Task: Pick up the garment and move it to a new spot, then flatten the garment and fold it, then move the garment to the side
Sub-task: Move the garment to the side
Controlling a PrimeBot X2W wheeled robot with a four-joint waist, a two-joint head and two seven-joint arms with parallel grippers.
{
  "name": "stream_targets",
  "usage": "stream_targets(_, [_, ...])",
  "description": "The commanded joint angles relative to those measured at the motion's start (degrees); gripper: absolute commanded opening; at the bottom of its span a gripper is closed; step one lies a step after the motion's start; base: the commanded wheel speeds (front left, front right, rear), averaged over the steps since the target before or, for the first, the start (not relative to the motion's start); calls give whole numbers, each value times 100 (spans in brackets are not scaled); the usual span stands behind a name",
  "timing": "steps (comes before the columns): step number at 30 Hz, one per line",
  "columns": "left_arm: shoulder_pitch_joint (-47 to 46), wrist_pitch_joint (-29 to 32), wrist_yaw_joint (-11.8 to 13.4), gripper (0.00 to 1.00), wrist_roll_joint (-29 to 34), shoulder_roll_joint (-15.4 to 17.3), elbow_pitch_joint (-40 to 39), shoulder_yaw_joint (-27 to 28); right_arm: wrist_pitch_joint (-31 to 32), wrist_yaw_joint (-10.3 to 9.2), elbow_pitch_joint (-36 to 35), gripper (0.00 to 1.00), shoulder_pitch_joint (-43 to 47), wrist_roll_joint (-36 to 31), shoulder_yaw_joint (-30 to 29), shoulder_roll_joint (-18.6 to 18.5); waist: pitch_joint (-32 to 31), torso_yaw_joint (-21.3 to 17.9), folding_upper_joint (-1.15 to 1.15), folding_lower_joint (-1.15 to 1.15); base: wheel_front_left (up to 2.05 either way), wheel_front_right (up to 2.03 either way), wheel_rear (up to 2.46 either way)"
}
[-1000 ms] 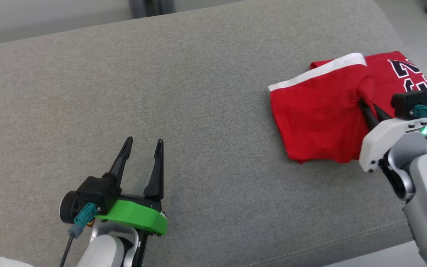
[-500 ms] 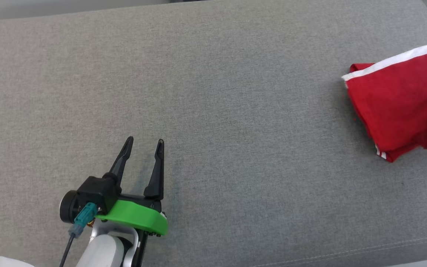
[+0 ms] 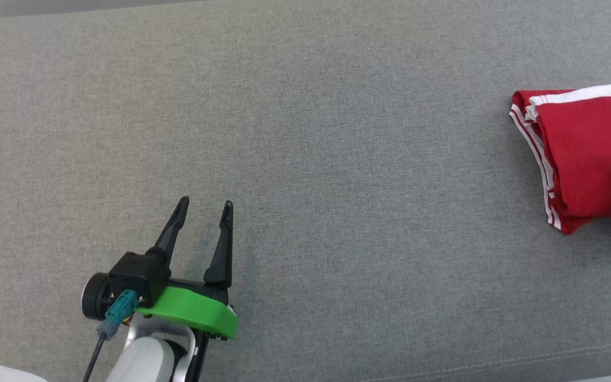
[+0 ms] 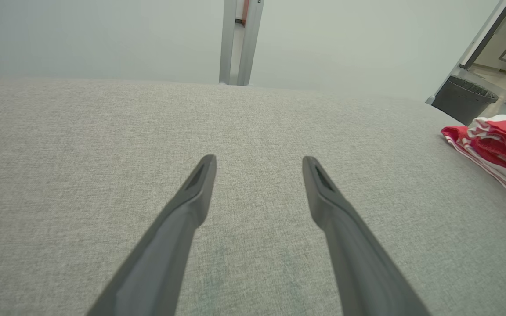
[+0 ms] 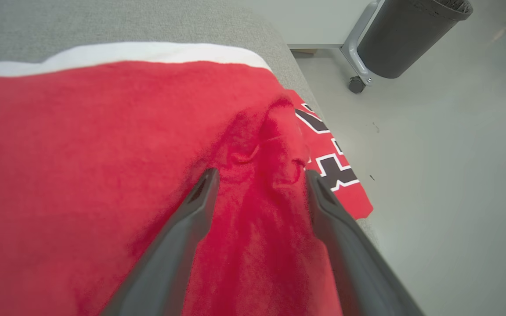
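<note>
The garment [image 3: 586, 154] is a folded red jersey with white trim, lying at the far right end of the grey cushion [image 3: 337, 132]. In the right wrist view the garment [image 5: 81, 153] lies right under my right gripper [image 5: 259, 175], which is open. Its two fingers stand apart on either side of a raised wrinkle of red cloth, and black-and-white lettering shows at the cushion's edge. My left gripper [image 3: 204, 204] hovers open at the lower left, far from the jersey, with nothing between its fingers. From the left wrist view the left gripper [image 4: 257, 162] points across bare cushion, the garment [image 4: 503, 140] off to the right.
The cushion's right edge drops to a pale floor [image 5: 446, 175]. A dark wheeled bin [image 5: 406, 35] stands on that floor beyond the garment. A metal post [image 4: 239, 41] rises behind the cushion's far edge.
My right gripper was shut on the jersey and has opened, letting the cloth go. The head camera has turned left, so the jersey sits nearer the right edge. The left arm has moved a little.
</note>
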Motion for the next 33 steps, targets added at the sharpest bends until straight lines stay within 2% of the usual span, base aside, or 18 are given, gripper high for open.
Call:
stream_targets(1, [40,7,38,100,-4,57,-13,4,-109,-10,17,100,11,-92,-60,6,-53,-43,0,0,0,0,0])
stream_targets(7, [89,62,51,100,-36,68,-29,-46,-411,-10,-154,100,-104,-328,-89,132,-239,-153,0,0,0,0,0])
stream_targets(17, [117,-90,68,100,-197,8,74,59,-552,-10,-1300,100,51,-89,562,479,-828,-162,0,0,0,0,0])
stream_targets(21, [157,-227,63,100,-379,-74,240,184,-600,-10,-1778,100,297,129,816,725,-1117,-35,0,0,0,0,0])
stream_targets(26, [272,-368,97,100,-492,-144,497,363,-703,-10,-2196,100,764,50,1011,1078,-1398,153,0,0,0,0,0])
stream_targets(33, [533,-463,136,100,-521,-191,870,541,-962,-10,-2575,100,1597,-84,1038,1799,-1734,423,0,0,0,0,0])
